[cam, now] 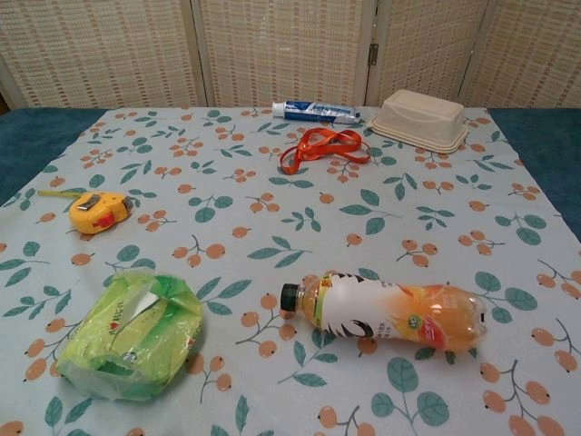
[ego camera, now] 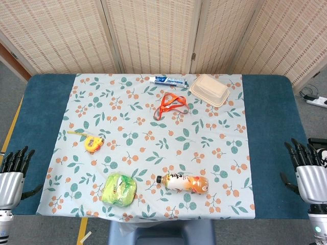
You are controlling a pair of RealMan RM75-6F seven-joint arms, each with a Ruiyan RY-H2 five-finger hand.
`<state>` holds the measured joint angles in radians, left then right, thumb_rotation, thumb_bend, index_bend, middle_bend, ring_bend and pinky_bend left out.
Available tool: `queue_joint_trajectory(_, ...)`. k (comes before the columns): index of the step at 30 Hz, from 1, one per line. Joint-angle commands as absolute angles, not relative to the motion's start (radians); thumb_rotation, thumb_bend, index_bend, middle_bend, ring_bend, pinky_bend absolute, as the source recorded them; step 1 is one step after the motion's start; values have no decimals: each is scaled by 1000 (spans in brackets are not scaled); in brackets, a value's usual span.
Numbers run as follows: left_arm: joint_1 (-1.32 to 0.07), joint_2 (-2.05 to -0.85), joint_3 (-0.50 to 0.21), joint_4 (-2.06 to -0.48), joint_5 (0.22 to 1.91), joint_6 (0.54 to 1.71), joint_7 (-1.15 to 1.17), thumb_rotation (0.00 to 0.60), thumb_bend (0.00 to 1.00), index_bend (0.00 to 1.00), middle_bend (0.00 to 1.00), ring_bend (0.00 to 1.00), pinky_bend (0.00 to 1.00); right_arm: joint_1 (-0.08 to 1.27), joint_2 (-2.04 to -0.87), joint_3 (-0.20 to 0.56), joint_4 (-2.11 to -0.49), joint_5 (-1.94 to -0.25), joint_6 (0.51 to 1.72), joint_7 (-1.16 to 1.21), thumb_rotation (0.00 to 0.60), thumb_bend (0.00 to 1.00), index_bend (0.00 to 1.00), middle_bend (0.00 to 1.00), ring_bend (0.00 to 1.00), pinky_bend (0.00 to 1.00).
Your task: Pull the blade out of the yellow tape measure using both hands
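The yellow tape measure (ego camera: 93, 144) lies on the left part of the floral cloth, with a short length of yellow blade (ego camera: 76, 133) sticking out toward the left. The chest view shows the tape measure (cam: 97, 212) at the left, with its blade (cam: 54, 193) lying flat on the cloth. My left hand (ego camera: 14, 173) hovers at the table's near left edge, fingers apart, holding nothing. My right hand (ego camera: 307, 171) is at the near right edge, fingers also spread and empty. Both hands are far from the tape measure and show only in the head view.
A green plastic bag (ego camera: 119, 189) lies near the front left, and an orange juice bottle (ego camera: 184, 182) lies on its side at front centre. An orange lanyard (ego camera: 171, 104), a toothpaste tube (ego camera: 169, 80) and a beige lidded box (ego camera: 209, 90) sit toward the back.
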<state>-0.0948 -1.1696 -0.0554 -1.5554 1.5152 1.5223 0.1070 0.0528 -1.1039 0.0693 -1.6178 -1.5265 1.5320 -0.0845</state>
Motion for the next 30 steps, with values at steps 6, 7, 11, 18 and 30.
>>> queue_joint_trajectory(6, -105, -1165, -56, -1564, 1512, 1506, 109, 600, 165, 30, 10, 48, 0, 59, -1105, 69, -1619, -1524, 1520, -84, 600, 370, 0, 51, 86, 0)
queue_joint_trajectory(7, -106, -1165, -57, -1566, 1513, 1504, 109, 600, 165, 30, 10, 48, 0, 59, -1104, 69, -1620, -1524, 1521, -84, 600, 369, 0, 51, 86, 0)
queue_joint_trajectory(11, -113, -1163, -61, -1571, 1513, 1499, 107, 600, 164, 30, 12, 48, 0, 55, -1102, 71, -1620, -1527, 1532, -80, 600, 370, 0, 51, 86, 0)
queue_joint_trajectory(18, -166, -1159, -84, -1570, 1530, 1457, 85, 600, 164, 18, 16, 53, 0, 49, -1089, 82, -1625, -1517, 1547, -75, 600, 370, 0, 51, 84, 0)
queue_joint_trajectory(30, -365, -1190, -149, -1485, 1499, 1217, -20, 600, 184, 25, 38, 65, 0, 47, -1061, 93, -1647, -1516, 1561, -75, 600, 370, 0, 51, 85, 0)
